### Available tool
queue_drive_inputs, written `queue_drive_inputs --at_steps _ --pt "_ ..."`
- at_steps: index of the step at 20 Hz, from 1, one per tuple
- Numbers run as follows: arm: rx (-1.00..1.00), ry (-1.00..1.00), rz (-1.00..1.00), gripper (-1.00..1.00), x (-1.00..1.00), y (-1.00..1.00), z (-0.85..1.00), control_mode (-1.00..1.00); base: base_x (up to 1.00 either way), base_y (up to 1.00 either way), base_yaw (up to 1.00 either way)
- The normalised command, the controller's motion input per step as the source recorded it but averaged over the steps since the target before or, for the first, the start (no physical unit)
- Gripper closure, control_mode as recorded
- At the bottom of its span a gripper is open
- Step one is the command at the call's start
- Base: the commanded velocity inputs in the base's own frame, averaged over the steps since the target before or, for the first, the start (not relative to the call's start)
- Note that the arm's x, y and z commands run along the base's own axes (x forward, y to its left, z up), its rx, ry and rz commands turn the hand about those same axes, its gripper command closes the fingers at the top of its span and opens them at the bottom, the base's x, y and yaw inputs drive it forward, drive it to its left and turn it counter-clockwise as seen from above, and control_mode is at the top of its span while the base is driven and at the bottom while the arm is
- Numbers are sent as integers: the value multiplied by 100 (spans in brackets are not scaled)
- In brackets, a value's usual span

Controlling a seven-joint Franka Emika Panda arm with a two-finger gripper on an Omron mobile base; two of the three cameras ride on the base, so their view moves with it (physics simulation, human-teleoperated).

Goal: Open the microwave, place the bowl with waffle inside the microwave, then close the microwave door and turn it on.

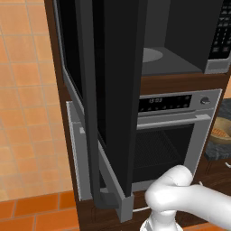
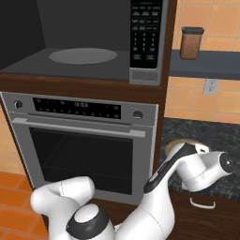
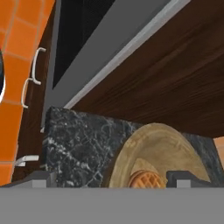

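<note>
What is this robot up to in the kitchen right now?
It is partway through putting a waffle in the microwave. The microwave door already hangs wide open, showing the pale turntable with nothing on it yet. The white arm has reached to the right, over the dark marble counter, and its hand is open, with the tan bowl just ahead of it, the waffle lying inside. The bowl is not yet gripped. Below the microwave sits the oven, shut.

Standing swung wide at the left of the left base view, the microwave door [image 1: 113, 90], blocking that side. Lying open at the upper centre, the microwave [image 2: 84, 42] cavity, turntable [image 2: 83, 56] bare. Crowding the bowl [image 3: 153, 153] on the surface [image 3: 78, 140]: dark cabinet wall [image 3: 166, 78] just beside.
</note>
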Motion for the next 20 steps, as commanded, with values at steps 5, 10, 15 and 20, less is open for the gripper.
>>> queue_drive_inputs --at_steps 5,10,15,20 --pt "0 0 -6 -100 3 0 -34 -100 0 0 0" --pt "0 0 -8 -100 12 -1 -21 -100 0 0 0" --pt "0 0 -8 -100 20 -7 -11 -100 0 0 0" --pt "0 0 -7 -100 22 -15 -8 -100 0 0 0"
